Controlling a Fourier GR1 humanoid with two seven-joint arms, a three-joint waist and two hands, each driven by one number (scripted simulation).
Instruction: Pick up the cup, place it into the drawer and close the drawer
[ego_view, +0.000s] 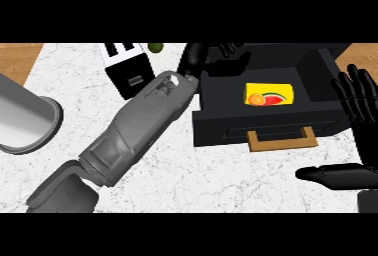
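The cup (269, 95) is yellow with a fruit print and lies inside the open black drawer (221, 131), toward its right half. The drawer's wooden handle (282, 141) faces me. My left forearm crosses the counter diagonally from the lower left. My left hand (215, 56) hovers over the drawer's far left corner, fingers relaxed and spread, holding nothing, a short way left of the cup. My right hand (357, 102) rests open at the right edge, fingers up, beside the drawer's right end, with its thumb below.
A big grey metal pot (26, 120) stands at the left edge. A black and white box (127, 65) lies at the back, left of the drawer, with a small green object (156, 47) to its right. The counter (221, 175) is white marble.
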